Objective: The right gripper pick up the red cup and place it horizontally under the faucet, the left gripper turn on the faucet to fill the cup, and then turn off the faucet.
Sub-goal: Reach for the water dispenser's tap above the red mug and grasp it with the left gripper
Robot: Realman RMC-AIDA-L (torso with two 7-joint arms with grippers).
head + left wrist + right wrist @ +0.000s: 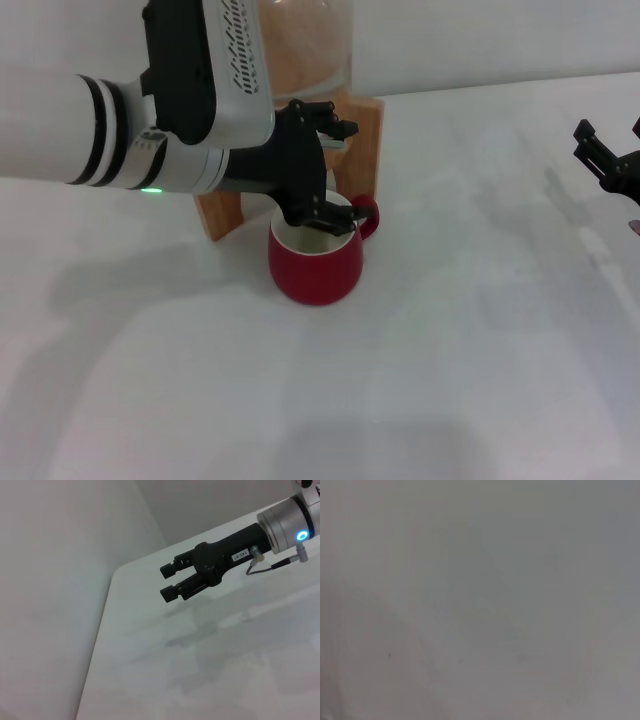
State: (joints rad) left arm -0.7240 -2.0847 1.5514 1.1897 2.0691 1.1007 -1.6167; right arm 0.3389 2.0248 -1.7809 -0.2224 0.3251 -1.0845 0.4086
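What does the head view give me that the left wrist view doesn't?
Only the head view shows the red cup standing upright in front of the wooden stand, with the left tool above its rim; the faucet is hidden behind that tool. Only the left wrist view shows the right tool whole, fingers apart and holding nothing, and its blue light. Both show the right tool off to the side and the white table.
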